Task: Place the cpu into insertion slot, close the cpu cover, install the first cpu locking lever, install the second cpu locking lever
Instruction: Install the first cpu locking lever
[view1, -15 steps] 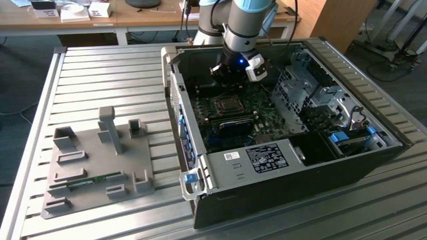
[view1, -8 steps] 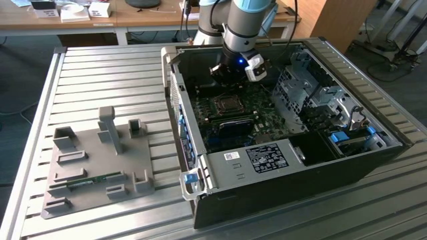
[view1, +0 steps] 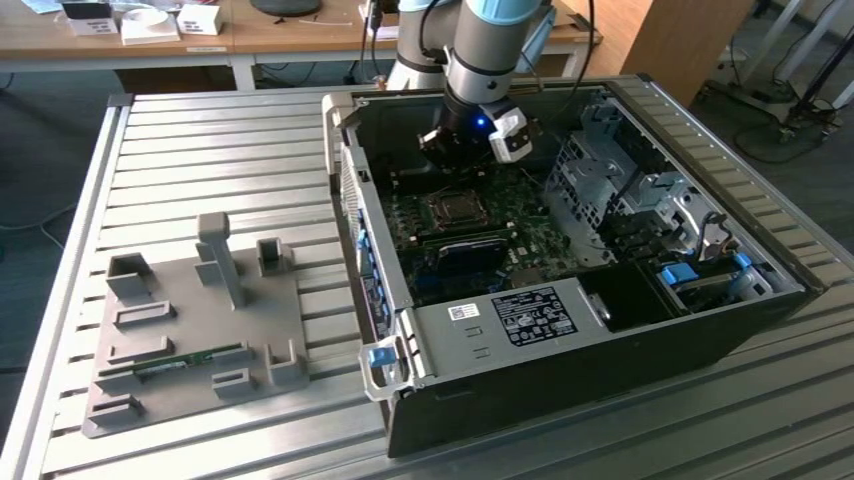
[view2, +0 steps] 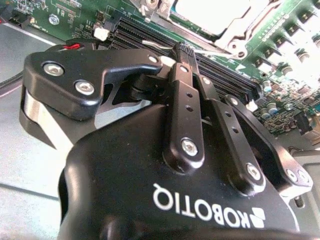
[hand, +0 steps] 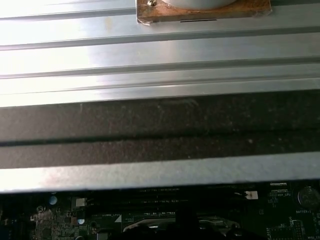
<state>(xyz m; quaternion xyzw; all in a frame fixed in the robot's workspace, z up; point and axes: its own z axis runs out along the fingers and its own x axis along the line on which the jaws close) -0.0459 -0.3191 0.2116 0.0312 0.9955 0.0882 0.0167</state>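
In the exterior view the arm reached down into the open computer case (view1: 601, 370) that sat on the slatted metal tabletop (view1: 214, 150), with its claw (view1: 458, 158) hanging near the insertion slot (view1: 454, 208) on the green board. Off to the exterior view's left, well apart from the case, lay a grey fixture tray (view1: 187, 320) with a memory stick (view1: 174, 364) in it. In the second wrist view the claw (view2: 169, 57) had its fingers (view2: 185, 100) pinched narrow, tips together over the long black memory slots (view2: 230, 80); whether anything sat between them I couldn't tell. Just beyond lay the cpu (view2: 210, 11), pale and flat in the socket, the shiny cpu cover (view2: 235, 35) framing its edge. In the first wrist view I saw the ribbed tabletop (hand: 160, 50), the case's dark wall (hand: 160, 130) and a strip of circuit board (hand: 50, 217)
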